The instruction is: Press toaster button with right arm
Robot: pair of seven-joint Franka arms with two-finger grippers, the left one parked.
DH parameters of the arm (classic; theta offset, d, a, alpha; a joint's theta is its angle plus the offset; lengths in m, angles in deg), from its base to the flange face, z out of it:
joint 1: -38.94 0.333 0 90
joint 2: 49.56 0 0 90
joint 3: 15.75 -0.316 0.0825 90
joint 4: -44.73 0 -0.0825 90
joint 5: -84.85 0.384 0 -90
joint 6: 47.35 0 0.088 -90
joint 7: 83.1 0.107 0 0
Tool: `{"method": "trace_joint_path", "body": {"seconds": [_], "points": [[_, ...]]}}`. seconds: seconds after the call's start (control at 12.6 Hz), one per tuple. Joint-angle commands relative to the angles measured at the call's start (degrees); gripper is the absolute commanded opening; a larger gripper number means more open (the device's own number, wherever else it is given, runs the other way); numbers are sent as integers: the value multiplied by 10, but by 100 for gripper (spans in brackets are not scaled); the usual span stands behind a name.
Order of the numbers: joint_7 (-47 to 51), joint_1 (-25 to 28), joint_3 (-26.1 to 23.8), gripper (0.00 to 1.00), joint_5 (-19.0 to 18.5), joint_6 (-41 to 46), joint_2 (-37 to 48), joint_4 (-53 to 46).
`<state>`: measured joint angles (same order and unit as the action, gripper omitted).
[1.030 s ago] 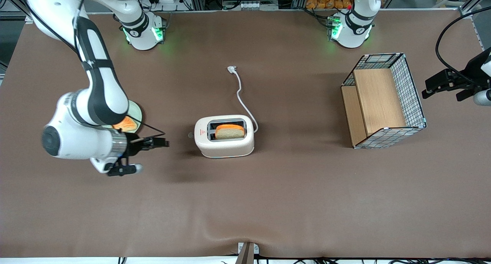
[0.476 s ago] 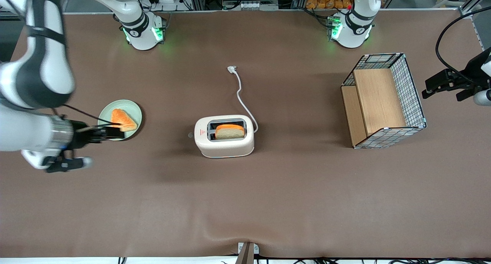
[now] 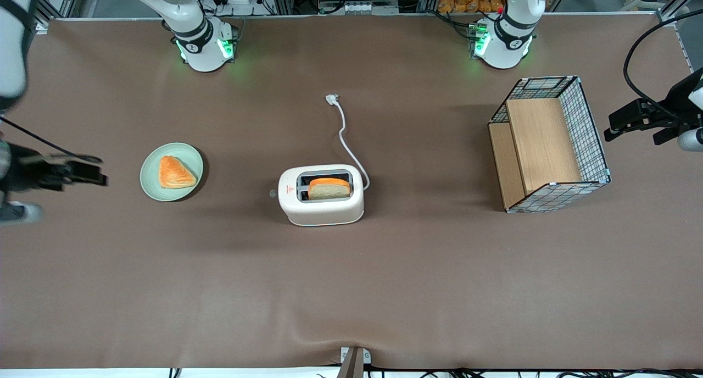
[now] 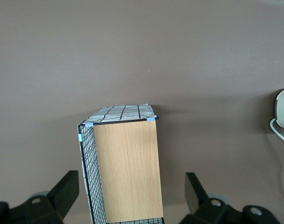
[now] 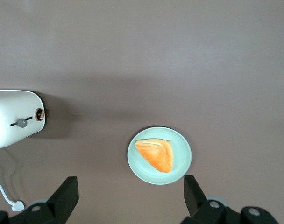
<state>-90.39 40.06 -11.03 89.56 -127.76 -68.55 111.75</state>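
Hovering open tool (image 3: pixel 82 172), well apart from rounded white toaster (image 3: pixel 321 195).

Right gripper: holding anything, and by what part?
Nothing. The gripper is open and empty, near the working arm's end of the table, well clear of the toaster and above the plate.

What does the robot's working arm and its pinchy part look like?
The right arm is white with a black band, and a thin black cable runs along it. Its end effector is black and slim, out at the working arm's end of the table. Its two black fingers are blocky and stand wide open.
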Motion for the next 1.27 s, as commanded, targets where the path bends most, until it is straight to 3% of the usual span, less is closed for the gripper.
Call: {"method": "trace_joint_path", "body": {"seconds": [0.0,0.4,0.79,1.19], "points": [[23,-15,-6,100,-17,2,90,69],[31,-11,-5,100,-57,-19,162,149],[28,-13,-6,100,-57,-81,203,239],[25,-15,-5,100,-58,-89,200,247]]}}
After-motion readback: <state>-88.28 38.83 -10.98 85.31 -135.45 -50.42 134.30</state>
